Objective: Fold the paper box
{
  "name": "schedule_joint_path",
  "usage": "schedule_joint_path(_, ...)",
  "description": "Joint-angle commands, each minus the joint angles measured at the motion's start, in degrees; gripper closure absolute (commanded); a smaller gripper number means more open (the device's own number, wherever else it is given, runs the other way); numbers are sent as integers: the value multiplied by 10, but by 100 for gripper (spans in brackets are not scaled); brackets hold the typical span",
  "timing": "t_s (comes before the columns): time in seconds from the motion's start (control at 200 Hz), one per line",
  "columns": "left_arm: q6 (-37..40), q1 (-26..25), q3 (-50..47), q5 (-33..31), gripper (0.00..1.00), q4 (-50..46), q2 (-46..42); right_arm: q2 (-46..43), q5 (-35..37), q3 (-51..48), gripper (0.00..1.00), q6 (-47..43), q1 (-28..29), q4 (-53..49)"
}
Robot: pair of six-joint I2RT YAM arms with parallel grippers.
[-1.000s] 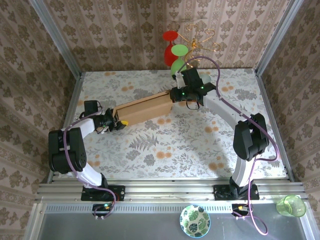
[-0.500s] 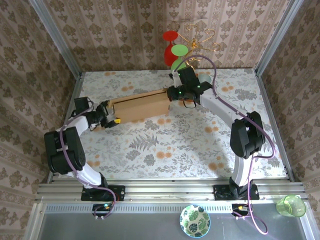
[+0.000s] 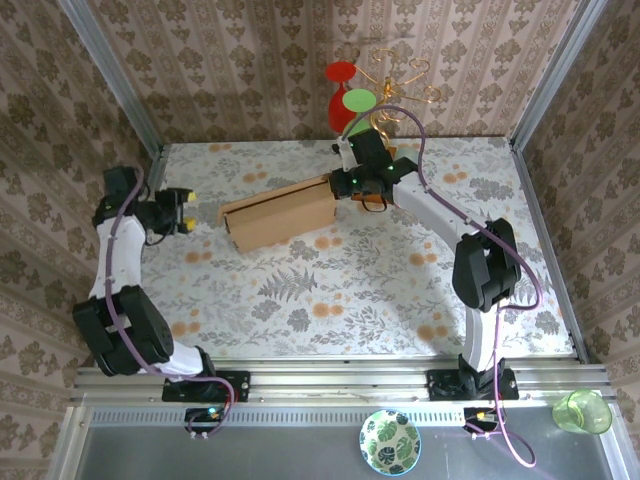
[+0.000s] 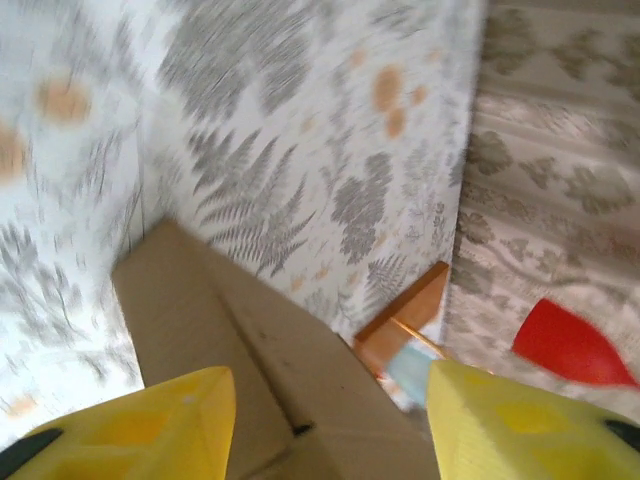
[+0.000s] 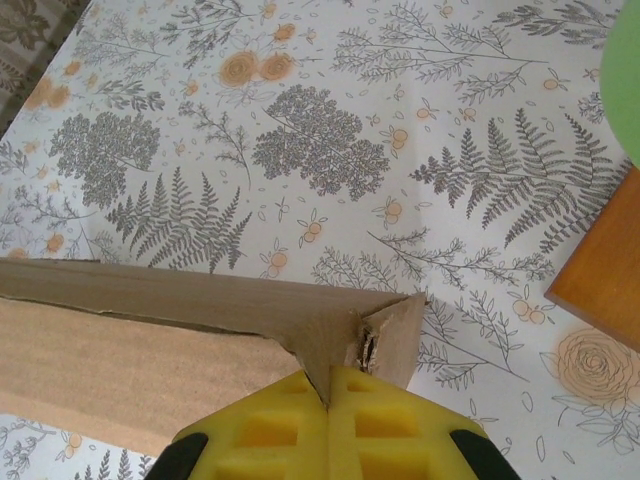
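A long brown paper box (image 3: pixel 280 212) lies flat on the fern-and-flower-patterned counter (image 3: pixel 400 290), running at a slant from left of centre up toward the far right, its top seam showing as a dark crease. The right hand (image 3: pixel 340 184), reaching in from the right side, is closed on the box's right end; its wrist view shows the yellow fingers (image 5: pixel 270 435) pressed together with a thin cardboard wall and a torn-looking corner caught between them. The left hand (image 3: pixel 186 212) hangs just beyond the box's left end, apart from it, its two yellow fingers spread wide with nothing between them and a strip of bare counter separating them from the cardboard. Close behind the right hand stands a gold wire rack (image 3: pixel 400 75) on an orange-brown wooden base (image 5: pixel 605 270), which sits near the box's right corner without touching it. A red piece (image 3: pixel 340 72) and a green piece (image 3: pixel 358 99) hang on the rack against the patterned walls (image 3: pixel 230 60). Well clear of the work, on the grey ledge in front of the arms' bases, sit a leaf-printed bowl (image 3: pixel 390 441) and a clear green cup (image 3: pixel 582 411).
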Motion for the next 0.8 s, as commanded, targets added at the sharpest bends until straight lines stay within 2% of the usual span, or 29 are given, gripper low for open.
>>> schedule_joint_path(0.0, 280, -21, 47, -71, 51, -124, -36, 29, 2, 18, 100, -11, 4, -72)
schedule_joint_path(0.065, 369, -44, 60, -68, 56, -140, -48, 36, 0, 29, 100, -13, 4, -81)
schedule_joint_path(0.155, 442, -86, 76, -67, 58, -175, -42, 41, 1, 37, 100, -13, 4, -91)
schedule_joint_path(0.195, 468, -107, 85, -82, 57, -201, -34, 42, 2, 40, 100, -12, 4, -93)
schedule_joint_path(0.255, 500, -139, 95, -123, 50, -235, -24, 46, 2, 45, 100, -11, 4, -95)
schedule_joint_path(0.32, 516, -158, 94, -161, 45, -252, -24, 51, 0, 52, 100, -12, 4, -101)
schedule_joint_path(0.435, 534, -162, 93, -206, 39, -262, -29, 52, -2, 54, 100, -10, 4, -102)
schedule_joint_path(0.655, 556, -175, 106, -196, 38, -258, 3, 54, -7, 54, 100, -8, 4, -102)
schedule_joint_path(0.795, 545, -194, 117, -200, 37, -240, 20, 54, -8, 53, 100, -8, 4, -104)
